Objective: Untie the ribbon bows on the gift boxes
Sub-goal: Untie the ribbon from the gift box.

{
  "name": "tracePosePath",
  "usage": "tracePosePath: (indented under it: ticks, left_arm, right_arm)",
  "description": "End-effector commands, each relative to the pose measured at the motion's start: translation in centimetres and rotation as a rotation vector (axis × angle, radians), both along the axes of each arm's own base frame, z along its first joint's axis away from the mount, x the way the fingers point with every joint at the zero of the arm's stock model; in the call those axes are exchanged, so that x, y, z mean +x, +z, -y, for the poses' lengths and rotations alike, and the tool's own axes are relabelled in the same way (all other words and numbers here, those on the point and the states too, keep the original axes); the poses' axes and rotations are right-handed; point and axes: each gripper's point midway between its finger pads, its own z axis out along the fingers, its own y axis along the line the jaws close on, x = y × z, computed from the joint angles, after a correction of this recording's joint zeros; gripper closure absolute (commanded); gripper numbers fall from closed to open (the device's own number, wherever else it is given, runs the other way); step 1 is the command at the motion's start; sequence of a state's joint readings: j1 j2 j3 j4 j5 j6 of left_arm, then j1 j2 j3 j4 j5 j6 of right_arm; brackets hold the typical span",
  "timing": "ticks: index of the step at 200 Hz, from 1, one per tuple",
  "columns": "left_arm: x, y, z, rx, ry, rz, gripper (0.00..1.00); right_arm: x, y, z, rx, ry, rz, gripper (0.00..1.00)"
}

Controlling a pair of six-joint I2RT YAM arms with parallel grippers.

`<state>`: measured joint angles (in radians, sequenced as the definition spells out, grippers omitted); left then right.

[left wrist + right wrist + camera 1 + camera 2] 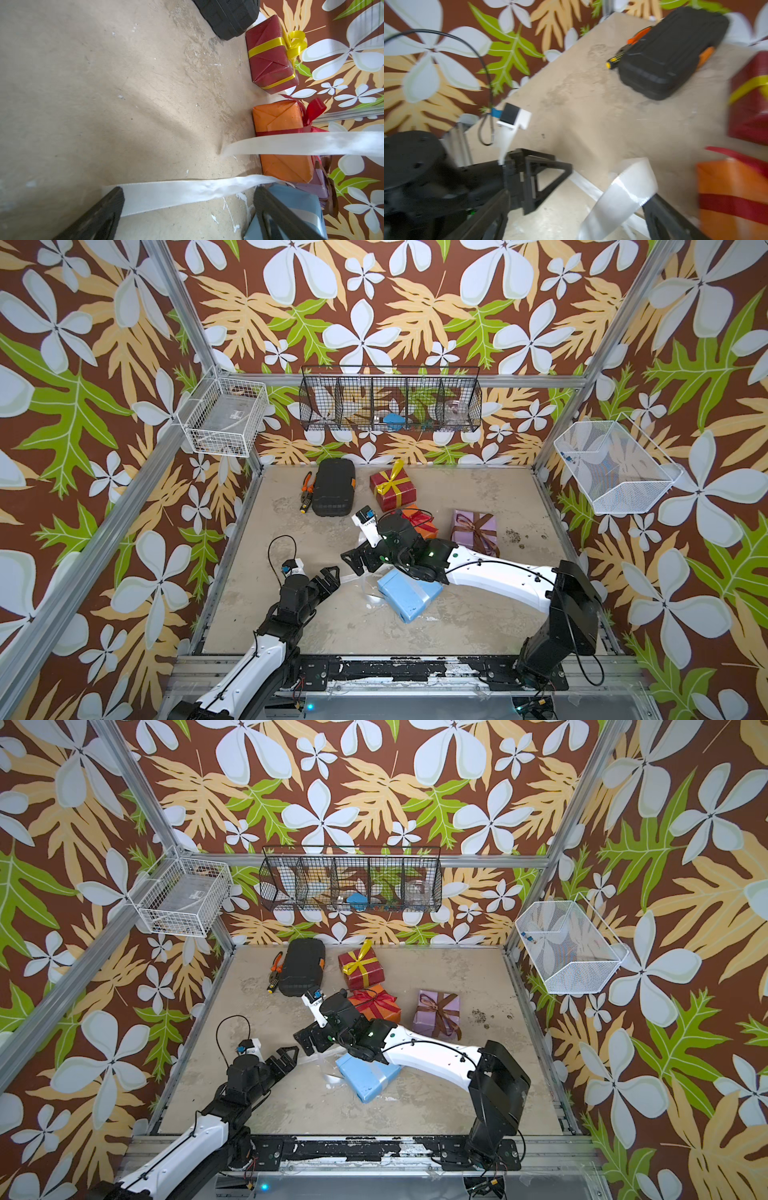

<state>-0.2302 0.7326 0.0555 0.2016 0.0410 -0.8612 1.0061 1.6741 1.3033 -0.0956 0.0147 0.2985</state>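
Observation:
The light blue gift box (409,597) lies at the table's middle, half under my right arm. Its white ribbon (176,191) is loose: one strip lies flat on the table and another arcs up, while a band still crosses the box. My left gripper (188,190) is open, with the flat strip between its fingers untouched. My right gripper (576,199) is open too, and the curling white ribbon (623,191) rests against one finger. Behind stand the dark red box with a yellow bow (392,489), the orange box with a red bow (422,524) and the lilac box with a brown bow (473,529).
A black tool case (333,487) lies at the back left with pliers (306,481) and a screwdriver (305,504) beside it. Wire baskets hang on the left (224,418), back (390,404) and right (615,466) walls. The two grippers (345,568) stand close together.

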Motion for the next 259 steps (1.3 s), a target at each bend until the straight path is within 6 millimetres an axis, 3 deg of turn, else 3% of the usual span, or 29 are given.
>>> tracePosePath:
  ticks: [1, 35, 67, 97, 115, 133, 154, 181, 204, 238, 259]
  left_arm:
    - [-0.1, -0.4, -0.5, 0.048, 0.007, -0.029, 0.00]
    - [0.7, 1.4, 1.6, -0.020, -0.090, 0.027, 0.03]
    - [1.1, 5.0, 4.4, -0.111, -0.233, 0.142, 0.08]
    - [0.9, 8.0, 6.5, -0.157, -0.363, 0.261, 0.09]
    - [0.5, 9.3, 8.0, -0.169, -0.445, 0.306, 0.09]
    - [0.1, 10.9, 10.1, -0.152, -0.526, 0.366, 0.08]
    - [0.3, 11.3, 11.5, -0.122, -0.539, 0.381, 0.08]
    - [0.7, 11.3, 11.9, -0.166, -0.523, 0.365, 0.10]
    - [0.6, 10.6, 12.0, -0.193, -0.514, 0.329, 0.10]
    - [-0.8, 9.5, 12.7, -0.243, -0.503, 0.280, 0.11]
    - [-2.3, 8.7, 13.8, -0.275, -0.515, 0.242, 0.11]
  right_arm:
    - [2.2, -0.6, 3.7, -0.207, -0.123, 0.138, 0.00]
    - [3.1, -1.4, 3.7, -0.350, -0.054, 0.130, 0.00]
    - [1.8, -3.3, 2.6, -0.264, 0.174, -0.134, 0.06]
    - [-1.3, -0.5, 1.5, -0.011, 0.391, -0.279, 0.17]
    - [-2.6, 0.4, 1.3, 0.041, 0.455, -0.296, 0.22]
    - [-2.8, 0.3, 1.3, 0.047, 0.458, -0.310, 0.25]
    - [-2.1, 0.2, 1.8, 0.026, 0.404, -0.298, 0.28]
    - [-0.4, -0.6, 4.5, -0.044, 0.237, -0.217, 0.29]
    - [-0.2, -1.6, 7.4, -0.106, 0.130, -0.170, 0.29]
    - [-0.3, -5.3, 12.8, -0.221, -0.042, -0.158, 0.31]
    - [-1.0, -7.4, 15.3, -0.193, -0.093, -0.214, 0.31]
